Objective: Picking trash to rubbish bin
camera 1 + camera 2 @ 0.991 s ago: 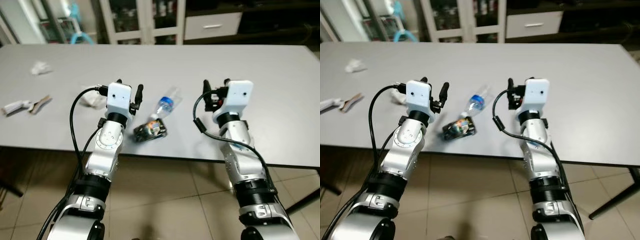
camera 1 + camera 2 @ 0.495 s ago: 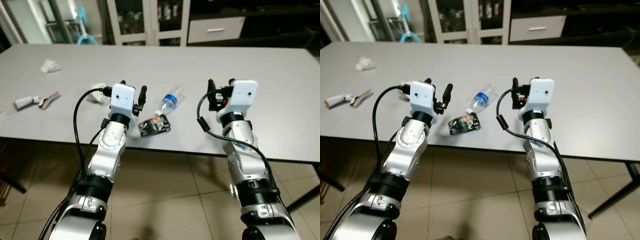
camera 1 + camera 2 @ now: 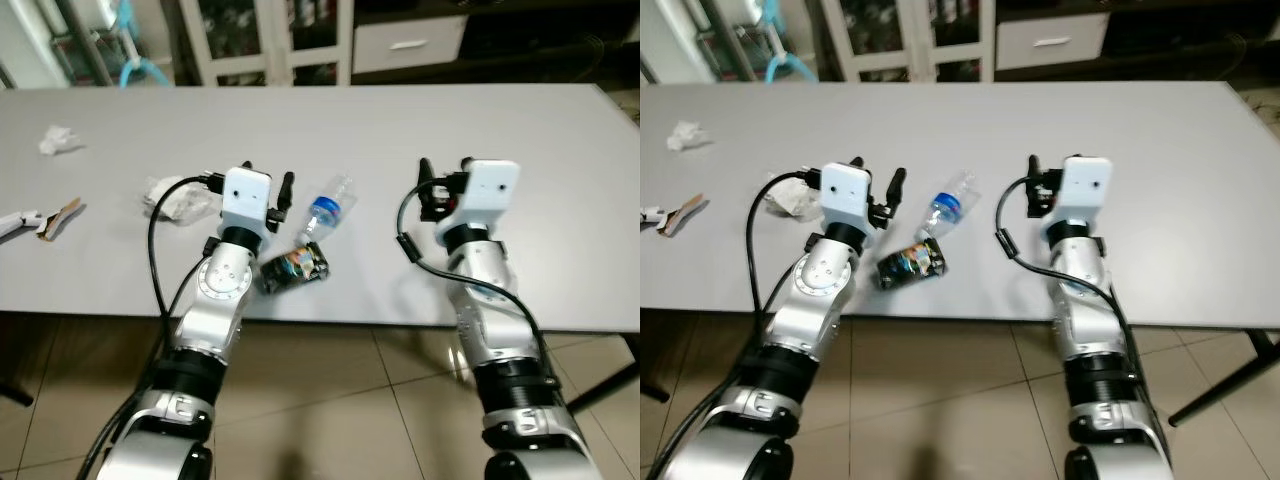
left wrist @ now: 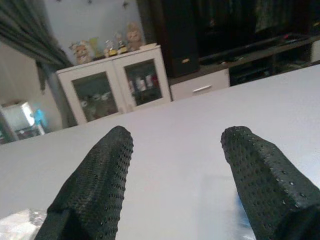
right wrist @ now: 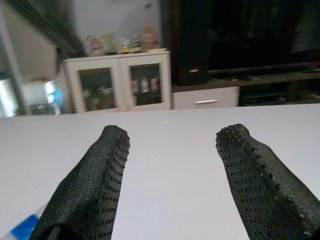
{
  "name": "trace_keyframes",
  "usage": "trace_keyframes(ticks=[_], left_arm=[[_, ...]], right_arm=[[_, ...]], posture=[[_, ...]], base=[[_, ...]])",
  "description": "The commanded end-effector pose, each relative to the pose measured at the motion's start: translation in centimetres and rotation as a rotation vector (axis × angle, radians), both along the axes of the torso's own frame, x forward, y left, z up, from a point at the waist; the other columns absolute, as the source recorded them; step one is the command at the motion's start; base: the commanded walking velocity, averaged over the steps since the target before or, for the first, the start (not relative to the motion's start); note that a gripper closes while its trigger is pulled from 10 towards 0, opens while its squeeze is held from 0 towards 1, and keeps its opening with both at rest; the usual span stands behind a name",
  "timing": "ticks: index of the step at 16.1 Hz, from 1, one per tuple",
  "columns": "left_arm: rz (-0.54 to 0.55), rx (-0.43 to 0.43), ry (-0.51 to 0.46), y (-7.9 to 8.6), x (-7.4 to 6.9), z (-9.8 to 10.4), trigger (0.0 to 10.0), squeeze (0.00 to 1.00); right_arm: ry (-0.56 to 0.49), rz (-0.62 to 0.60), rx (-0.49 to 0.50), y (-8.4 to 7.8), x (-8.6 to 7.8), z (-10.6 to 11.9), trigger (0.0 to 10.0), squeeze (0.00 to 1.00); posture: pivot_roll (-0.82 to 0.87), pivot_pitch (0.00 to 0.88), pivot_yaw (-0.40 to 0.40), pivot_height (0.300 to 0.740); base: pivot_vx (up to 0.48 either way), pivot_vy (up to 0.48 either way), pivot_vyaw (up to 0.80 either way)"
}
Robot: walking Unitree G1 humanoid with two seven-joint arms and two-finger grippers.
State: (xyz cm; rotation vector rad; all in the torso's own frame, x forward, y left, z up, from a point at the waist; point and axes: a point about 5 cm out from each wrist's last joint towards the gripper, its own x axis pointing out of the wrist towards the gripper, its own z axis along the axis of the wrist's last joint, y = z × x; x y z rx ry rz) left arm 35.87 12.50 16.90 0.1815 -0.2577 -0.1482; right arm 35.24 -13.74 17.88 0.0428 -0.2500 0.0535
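Fingers of left gripper [image 3: 265,187] and right gripper [image 3: 441,175] apart, empty, above one bottle [image 3: 328,205], one dark wrapper [image 3: 292,268]

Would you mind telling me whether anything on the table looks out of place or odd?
Litter is strewn over the grey table: a clear plastic bottle lying on its side, a crushed dark wrapper at the near edge, a crumpled plastic bag, a tissue wad and paper scraps.

You have one clear plastic bottle with a blue label [image 3: 329,207] at frame centre, one crushed dark wrapper [image 3: 291,268] below it, two crumpled white wads [image 3: 56,140] [image 3: 172,197] at left, and one torn brown-and-white wrapper [image 3: 38,219] at the left edge.
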Motion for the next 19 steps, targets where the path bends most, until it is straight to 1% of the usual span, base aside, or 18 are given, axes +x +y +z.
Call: trace_keyframes(ticks=[1, 4, 8, 11, 13, 15, 16, 18, 19], left_arm=[[-0.009, -0.003, -0.001, -0.3, 0.0, 0.2, 10.0, 0.00], [-0.012, -0.005, -0.009, -0.4, 0.0, 0.3, 10.0, 0.00], [-0.018, -0.013, -0.025, -0.4, -0.1, 0.5, 10.0, 0.00], [-0.053, 0.010, -0.019, -0.3, -0.2, 0.5, 10.0, 0.00], [-0.068, 0.011, 0.012, 0.4, -0.1, 0.1, 10.0, 0.00], [-0.075, 0.031, 0.043, 1.2, -0.2, -0.5, 10.0, 0.00], [-0.088, 0.039, 0.060, 1.6, -0.2, -0.7, 10.0, 0.00], [-0.117, 0.067, 0.081, 2.0, -0.4, -1.0, 10.0, 0.00], [-0.119, 0.072, 0.085, 2.1, -0.5, -1.1, 10.0, 0.00]], right_arm=[[-0.007, -0.013, -0.003, -0.4, 0.0, 0.3, 10.0, 0.00], [-0.008, -0.014, -0.002, -0.5, 0.1, 0.3, 10.0, 0.00], [-0.007, -0.015, -0.003, -0.4, 0.1, 0.3, 10.0, 0.00], [-0.007, -0.013, -0.003, -0.5, 0.0, 0.3, 10.0, 0.00], [0.000, -0.001, 0.006, -0.6, 0.0, 0.3, 10.0, 0.00], [0.007, 0.018, -0.001, -0.8, -0.2, 0.2, 10.0, 0.00], [0.028, 0.086, 0.002, -0.5, -0.4, -0.1, 10.0, 0.00], [0.047, 0.242, -0.037, 0.2, -1.2, -0.4, 10.0, 0.00], [0.051, 0.257, -0.050, 0.2, -1.3, -0.4, 10.0, 0.00]], posture=[[-0.06, 0.064, 0.059, 0.740], [-0.06, 0.065, 0.060, 0.740], [-0.06, 0.065, 0.061, 0.740], [-0.06, 0.065, 0.063, 0.740], [-0.06, 0.062, 0.063, 0.740], [-0.06, 0.061, 0.062, 0.740], [-0.06, 0.060, 0.060, 0.740], [-0.06, 0.060, 0.058, 0.740], [-0.06, 0.060, 0.058, 0.740]], base=[[0.334, 0.000, 0.00], [0.341, 0.000, 0.00], [0.000, 0.000, 0.00], [0.000, 0.000, 0.00], [0.000, 0.000, 0.00], [0.000, 0.000, 0.00], [0.000, 0.000, 0.00], [0.000, 0.000, 0.00], [0.000, 0.000, 0.00]])
